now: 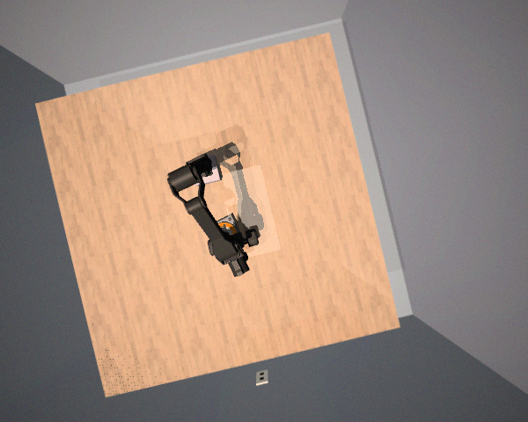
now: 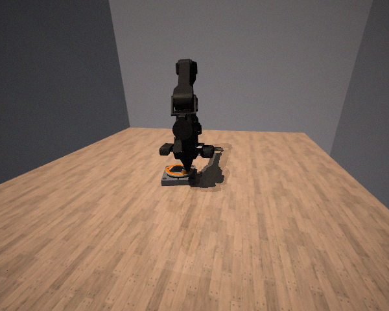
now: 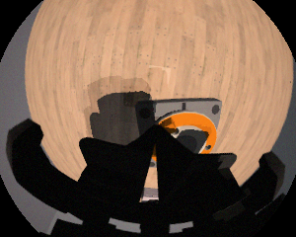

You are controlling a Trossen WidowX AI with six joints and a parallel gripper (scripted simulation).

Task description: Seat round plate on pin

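Note:
The round orange-and-white plate (image 1: 226, 225) (image 2: 173, 173) (image 3: 208, 123) sits around the post on the grey square base (image 2: 174, 183) (image 3: 202, 105). In the wrist view a hole shows beside the plate's shaded orange tab (image 2: 183, 172) (image 3: 169, 122), and other small holes show farther round the ring. The arm's shadow darkens the plate's middle and the post. My gripper (image 2: 188, 172) (image 3: 156, 128) is shut and empty, its tips low beside the tab; I cannot tell whether they touch it. The pin is not visible, and whether the plate lies fully flat is unclear. In the top view the arm hides the fingertips.
A pale flat-topped object (image 1: 213, 176) lies under the arm's other end on the wooden table (image 1: 300, 136) (image 2: 255, 217). Dark round marks show in the base's corners. The arm's shadow falls across the table beside the base.

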